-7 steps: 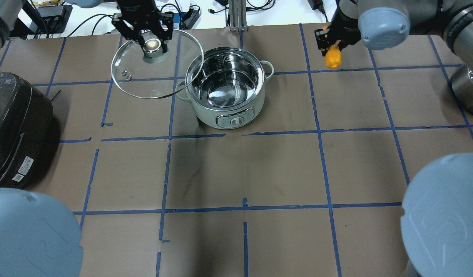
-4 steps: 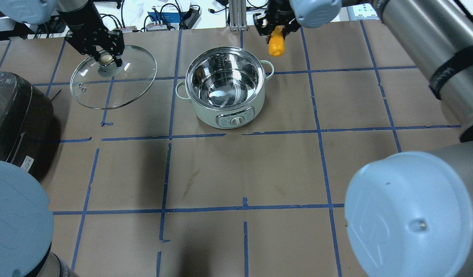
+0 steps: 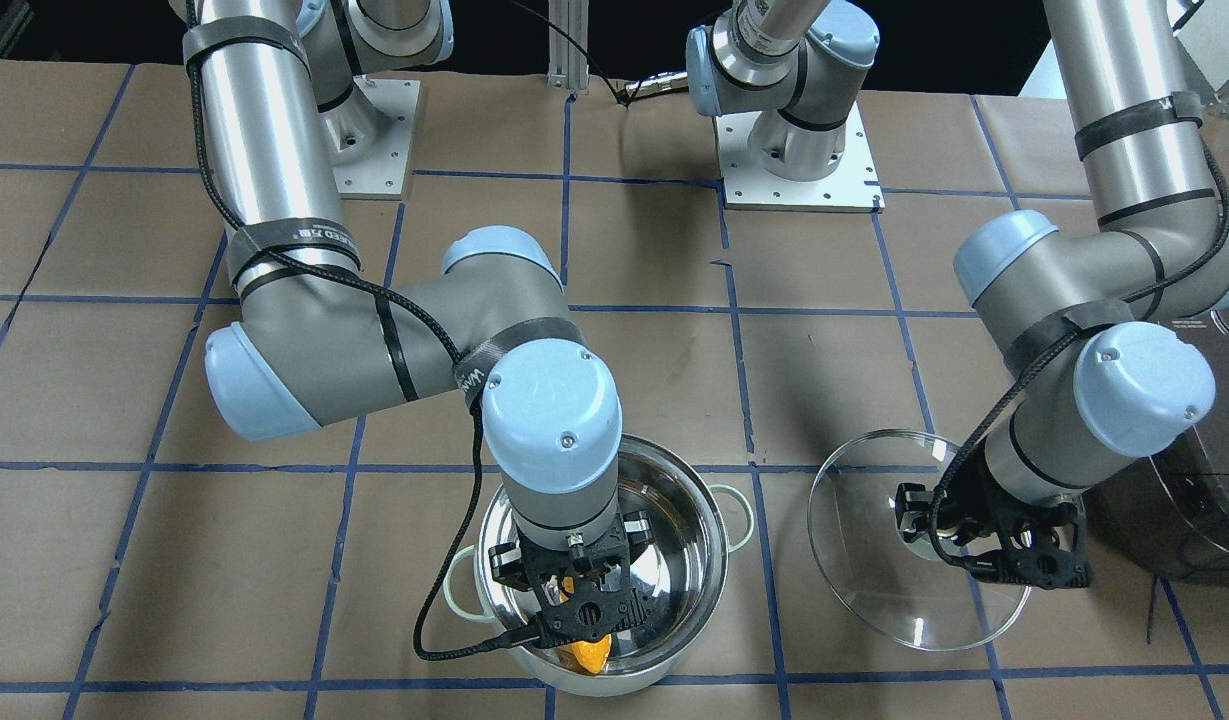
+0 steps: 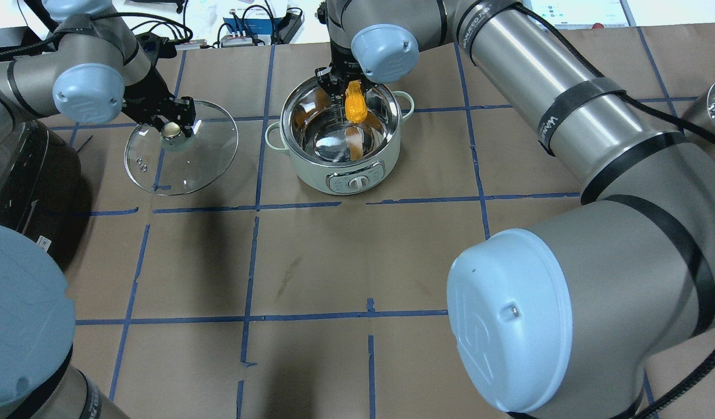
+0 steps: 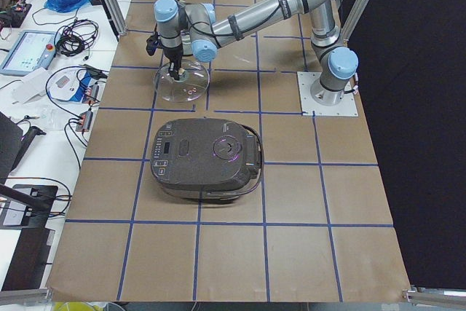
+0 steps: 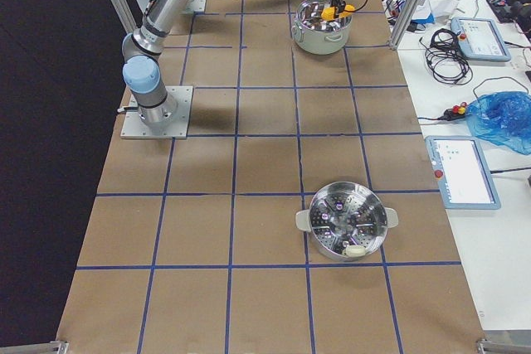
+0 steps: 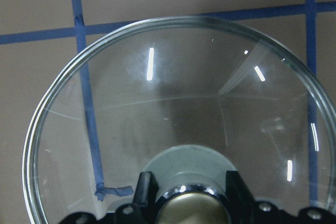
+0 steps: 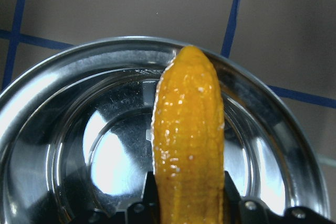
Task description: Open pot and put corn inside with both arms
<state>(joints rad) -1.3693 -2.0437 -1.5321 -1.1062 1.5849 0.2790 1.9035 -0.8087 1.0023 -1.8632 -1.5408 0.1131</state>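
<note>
Hanging over the open pot [image 4: 310,173], the right gripper [image 4: 348,92] is clamped on the corn [image 4: 355,106]. The corn's tip points down within the rim, close to the pot's wall farthest from the robot. Left of the pot, the left gripper [image 4: 172,123] grips the knob [image 4: 171,130] of the glass lid [image 4: 203,154]. Bare table separates the lid's edge from the pot's handle, and the dark rice cooker [image 4: 20,174] sits beyond the lid.

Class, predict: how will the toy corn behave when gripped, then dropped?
Probably stiff: the corn juts straight from the fingers without drooping. Its bumpy skin likely resists slipping. Round and tapered, it may roll inside the pot.
</note>
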